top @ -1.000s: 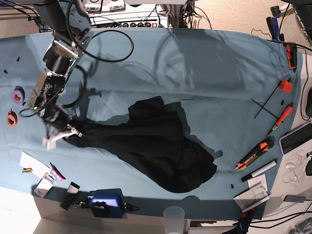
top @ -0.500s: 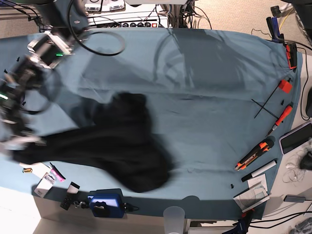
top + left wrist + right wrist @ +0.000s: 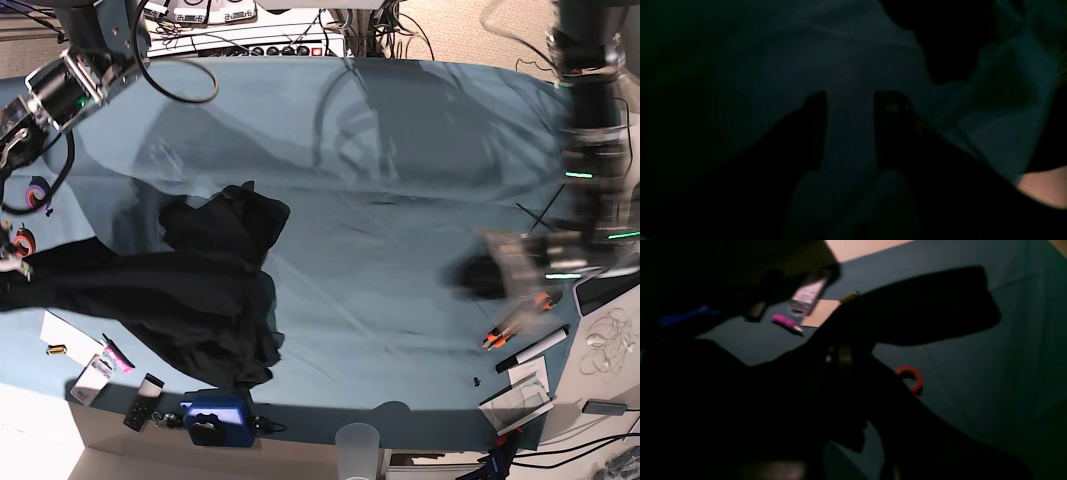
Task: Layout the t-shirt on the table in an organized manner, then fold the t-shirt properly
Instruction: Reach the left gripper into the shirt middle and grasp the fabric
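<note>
Black t-shirt (image 3: 200, 290) lies bunched at the table's (image 3: 400, 200) near left edge, beside the red tape roll (image 3: 910, 377). My right gripper (image 3: 840, 356) is clamped on its fabric; my left gripper (image 3: 848, 110), jaws apart, holds nothing. Layout unfinished; folding not begun.

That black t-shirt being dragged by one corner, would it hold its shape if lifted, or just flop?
The t-shirt will probably flop: it lies bunched in soft folds and stretches out toward the right gripper. It likely slides easily, trailing across the smooth table cloth. It seems light and unlikely to roll.
</note>
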`<action>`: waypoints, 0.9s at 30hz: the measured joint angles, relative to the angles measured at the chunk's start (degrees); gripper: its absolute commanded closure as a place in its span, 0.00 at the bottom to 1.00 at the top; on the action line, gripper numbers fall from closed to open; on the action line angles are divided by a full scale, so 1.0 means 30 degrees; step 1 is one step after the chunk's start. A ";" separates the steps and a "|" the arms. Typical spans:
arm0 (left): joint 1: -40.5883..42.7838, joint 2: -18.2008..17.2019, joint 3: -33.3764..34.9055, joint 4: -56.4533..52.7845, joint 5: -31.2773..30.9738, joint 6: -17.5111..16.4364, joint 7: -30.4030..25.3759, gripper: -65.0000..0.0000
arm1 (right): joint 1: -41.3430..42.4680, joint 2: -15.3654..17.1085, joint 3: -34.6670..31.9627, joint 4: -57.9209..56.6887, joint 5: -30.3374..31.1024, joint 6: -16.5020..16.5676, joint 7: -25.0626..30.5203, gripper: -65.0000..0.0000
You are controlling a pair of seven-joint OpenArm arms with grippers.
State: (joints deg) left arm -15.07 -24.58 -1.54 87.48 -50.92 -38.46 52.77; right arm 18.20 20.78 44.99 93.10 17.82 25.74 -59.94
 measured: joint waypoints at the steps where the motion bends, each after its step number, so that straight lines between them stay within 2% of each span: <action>1: 0.0007 0.0153 0.1042 -0.0022 0.1435 0.0102 -0.1290 0.57 | -0.0036 0.0058 0.0000 -0.0175 0.0029 0.0007 0.0073 1.00; 2: 0.0000 0.0364 0.1974 -0.0029 0.2710 0.0160 -0.2157 0.57 | -0.0095 0.0131 -0.0007 -0.0364 0.0051 0.0007 0.0160 1.00; 4: -0.0073 0.0940 0.3789 -0.0051 0.4838 0.1027 -0.3344 0.57 | -0.0204 0.0372 -0.0015 -0.0852 0.0051 0.0029 0.0233 1.00; 7: -0.0444 0.1858 0.6251 -0.0036 0.6943 0.2084 -0.4386 0.57 | -0.0233 0.0758 -0.0015 -0.1625 0.0044 0.0007 0.0328 1.00; 9: -0.0809 0.2528 0.7672 -0.0036 0.7927 0.3264 -0.4444 0.54 | -0.0233 0.0925 -0.0015 -0.1931 0.0036 0.0007 0.0372 1.00; 13: -0.1406 0.3927 0.9413 -0.0044 0.9420 0.6441 -0.4452 0.51 | -0.0233 0.1020 -0.0015 -0.2069 0.0007 0.0007 0.0342 1.00; 16: -0.1676 0.5064 0.9916 -0.0036 0.9573 0.7861 -0.3242 0.51 | -0.0233 0.1013 -0.0015 -0.2069 0.0007 0.0007 0.0335 1.00; 18: -0.1683 0.5843 0.9959 -0.0051 0.9588 0.8262 -0.1938 0.51 | -0.0233 0.1020 -0.0015 -0.2069 0.0000 0.0007 0.0335 1.00; 22: -0.1661 0.7118 0.9938 -0.0729 0.9588 0.8415 -0.1967 0.51 | -0.0233 0.1013 -0.0015 -0.2069 0.0000 0.0007 0.0335 1.00; 27: -0.1661 0.8131 0.9938 -0.2331 0.9588 0.8510 -0.2331 0.51 | -0.0233 0.1013 -0.0015 -0.2069 0.0007 0.0007 0.0277 1.00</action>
State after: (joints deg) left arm -20.05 -0.19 28.27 80.49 -22.15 -12.93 45.78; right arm 17.50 23.81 44.95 86.89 17.85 25.76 -59.11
